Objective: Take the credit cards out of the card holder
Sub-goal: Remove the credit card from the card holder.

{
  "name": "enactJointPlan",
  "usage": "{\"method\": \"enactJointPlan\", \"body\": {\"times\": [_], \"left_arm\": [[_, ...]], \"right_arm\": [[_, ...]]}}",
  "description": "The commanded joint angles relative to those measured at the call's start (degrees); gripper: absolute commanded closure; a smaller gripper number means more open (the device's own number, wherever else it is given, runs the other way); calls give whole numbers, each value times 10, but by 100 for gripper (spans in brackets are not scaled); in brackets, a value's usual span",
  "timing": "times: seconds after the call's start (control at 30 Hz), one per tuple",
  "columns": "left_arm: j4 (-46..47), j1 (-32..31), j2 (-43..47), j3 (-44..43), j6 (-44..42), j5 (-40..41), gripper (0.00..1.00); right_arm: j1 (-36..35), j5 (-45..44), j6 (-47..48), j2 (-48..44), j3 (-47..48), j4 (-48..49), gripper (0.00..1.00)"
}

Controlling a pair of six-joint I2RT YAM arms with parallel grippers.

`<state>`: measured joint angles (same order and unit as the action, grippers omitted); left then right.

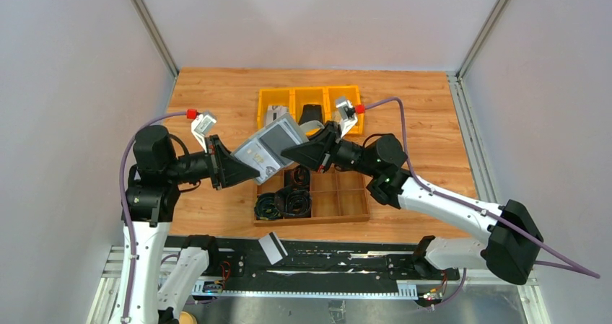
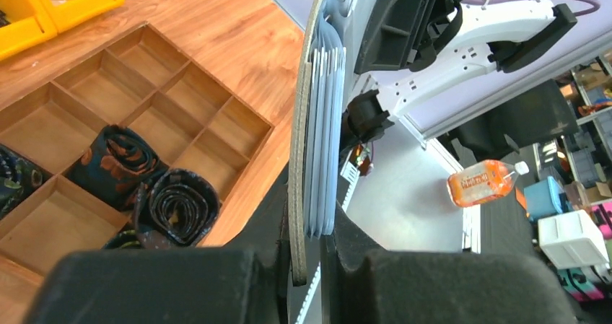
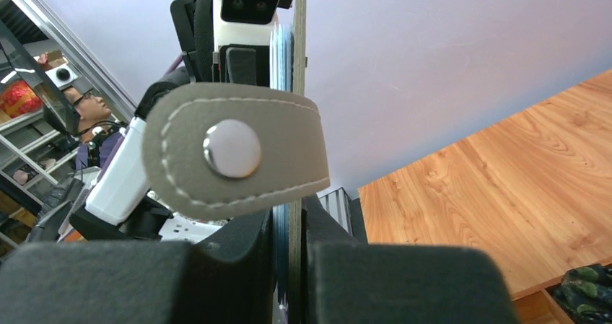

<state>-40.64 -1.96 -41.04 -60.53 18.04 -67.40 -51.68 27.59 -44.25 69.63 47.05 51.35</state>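
The grey card holder (image 1: 273, 145) hangs tilted in mid-air above the table, held from both sides. My left gripper (image 1: 254, 171) is shut on its lower left end and my right gripper (image 1: 285, 153) on its upper right end. Seen edge-on from the left wrist, the grey cover (image 2: 299, 158) and a stack of pale credit cards (image 2: 325, 136) sit pinched between the left gripper (image 2: 314, 244) jaws. In the right wrist view the snap flap (image 3: 234, 147) hangs over the right gripper (image 3: 289, 230), which is clamped on cover and cards. One loose card (image 1: 273, 248) lies on the black rail at the near edge.
A row of yellow bins (image 1: 273, 93) stands behind the holder, one holding a black item (image 1: 312, 113). Below the holder is a wooden divided tray (image 1: 339, 201) with dark rolled fabric (image 1: 285, 201) in its left cells. Walls close in on both sides.
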Motion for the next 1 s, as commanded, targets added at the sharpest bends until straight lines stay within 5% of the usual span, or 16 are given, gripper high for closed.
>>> {"method": "enactJointPlan", "body": {"times": [0.0,0.23,0.57,0.87,0.97], "left_arm": [[137,1,34,31,98,13,100],[-7,1,-8,-4,-20,22,100],[-182,-1,-58,-68,-234,99,100],[-235,-16,-70,-82,-312,124,100],[-250,-17,-70,-85,-330,124,100]], "right_arm": [[-15,-12,24,-11,13,-18,80],[-6,67,175,-3,128,-262,42],[14,89,366,52,297,-560,32],[17,136,378,115,356,-623,31],[17,143,376,118,351,-617,41]]}}
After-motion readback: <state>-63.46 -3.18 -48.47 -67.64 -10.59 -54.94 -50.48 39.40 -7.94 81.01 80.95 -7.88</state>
